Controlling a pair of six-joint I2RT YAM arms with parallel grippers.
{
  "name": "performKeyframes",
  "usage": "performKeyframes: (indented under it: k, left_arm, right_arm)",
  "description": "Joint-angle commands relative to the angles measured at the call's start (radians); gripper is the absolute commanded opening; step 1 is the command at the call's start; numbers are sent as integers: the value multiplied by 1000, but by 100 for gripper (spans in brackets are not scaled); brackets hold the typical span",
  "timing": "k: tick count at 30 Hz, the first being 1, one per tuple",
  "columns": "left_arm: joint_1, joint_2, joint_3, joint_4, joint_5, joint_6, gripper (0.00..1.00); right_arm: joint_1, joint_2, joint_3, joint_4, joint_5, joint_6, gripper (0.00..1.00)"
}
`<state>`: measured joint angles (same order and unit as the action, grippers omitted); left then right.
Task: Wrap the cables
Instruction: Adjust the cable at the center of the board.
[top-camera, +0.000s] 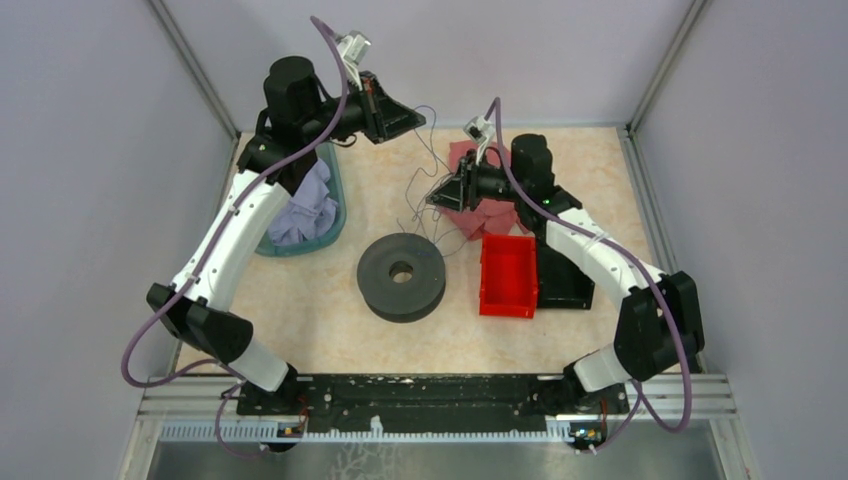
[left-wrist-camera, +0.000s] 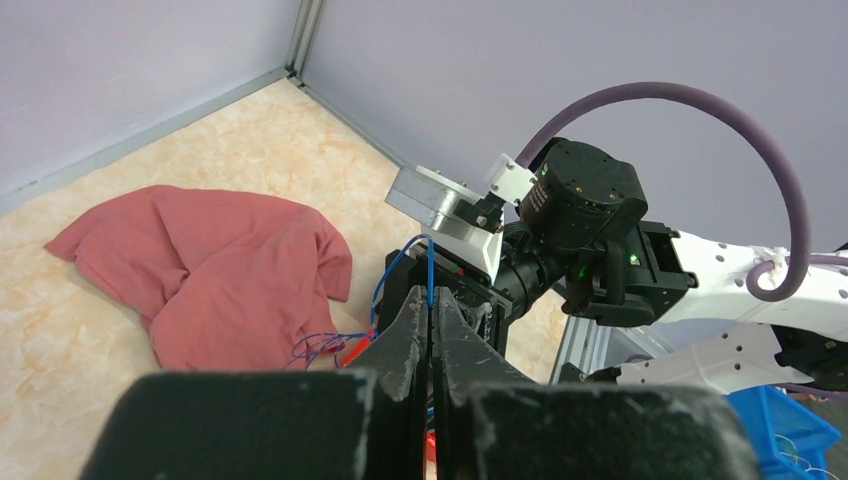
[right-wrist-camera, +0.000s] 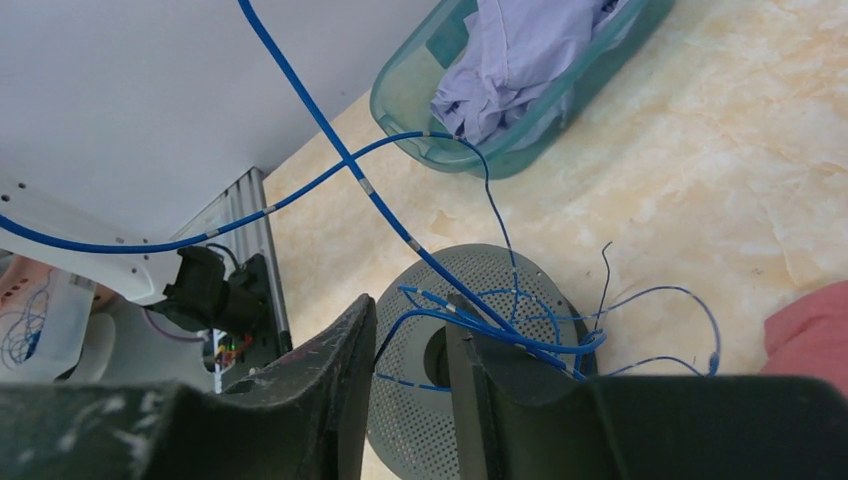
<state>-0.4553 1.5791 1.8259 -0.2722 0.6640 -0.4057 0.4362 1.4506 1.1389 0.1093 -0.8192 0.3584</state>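
Note:
The cables are one thin blue wire in loose loops, strung in the air between my two grippers. My left gripper is raised at the back of the table. In the left wrist view it is shut on a strand of the cables. My right gripper hovers by the red cloth. In the right wrist view its jaws stand apart. Several loops of the cables hang over one finger, and some strands cross the gap. The round spool lies below.
The black spool lies flat mid-table. A red bin and a black block sit to its right. A teal basket with lavender cloth stands at the left. Grey walls close in the table's back and sides.

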Motion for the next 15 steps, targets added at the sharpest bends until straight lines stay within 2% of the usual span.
performKeyframes:
  k: [1,6,11,15]
  left_arm:
    - [-4,-12,-15,25,8,4,0]
    - [2,-21,-15,17,-10,31,0]
    - [48,-54,-18,-8,-30,143,0]
    - [135,-79,-20,-31,-58,250,0]
  right_arm:
    - [7,-36,33,-24,18,-90,31]
    - [2,-50,55,-101,51,-177,13]
    - [-30,-91,84,-238,123,-338,6]
    - [-105,-127,108,-282,178,-363,0]
